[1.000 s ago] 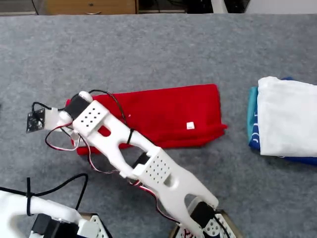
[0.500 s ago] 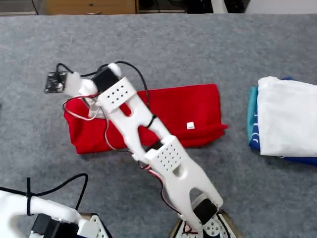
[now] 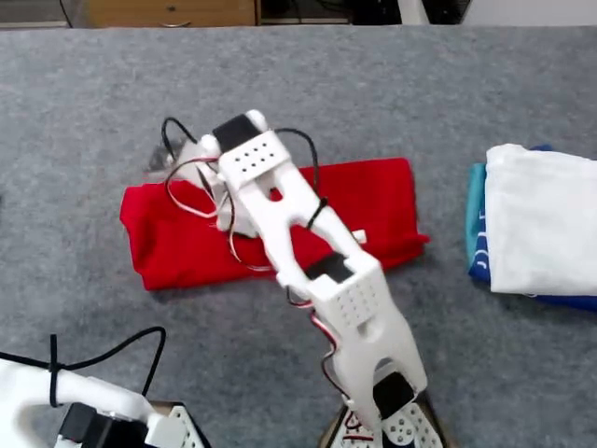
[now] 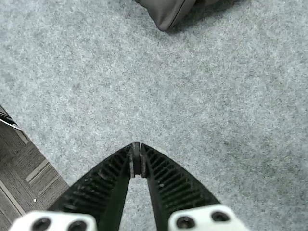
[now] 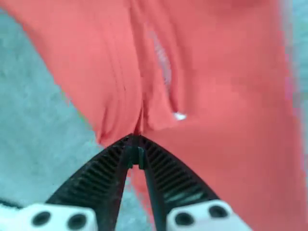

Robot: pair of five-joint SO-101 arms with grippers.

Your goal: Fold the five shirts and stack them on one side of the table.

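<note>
Since the red shirt [image 3: 364, 210] lies long-ways across the table [image 3: 280, 84], pointing at the folded stack [image 3: 541, 219], the right arm's fingers [image 5: 161, 175], clamped together, hover over its middle; left fingers [image 4: 166, 180] are clenched too, well away.

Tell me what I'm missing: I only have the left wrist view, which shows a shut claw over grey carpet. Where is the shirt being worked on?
Observer: In the high view, the red shirt lies mid-table, folded into a long strip.
Operator: Is the other arm on it?
Observer: Just above it. In its own wrist view the right claw is shut, and the red fabric puckers toward its tips, but the claw holds nothing.
Operator: Any stack yet?
Observer: At the right edge of the high view a folded white shirt sits on top of blue shirts.
</note>
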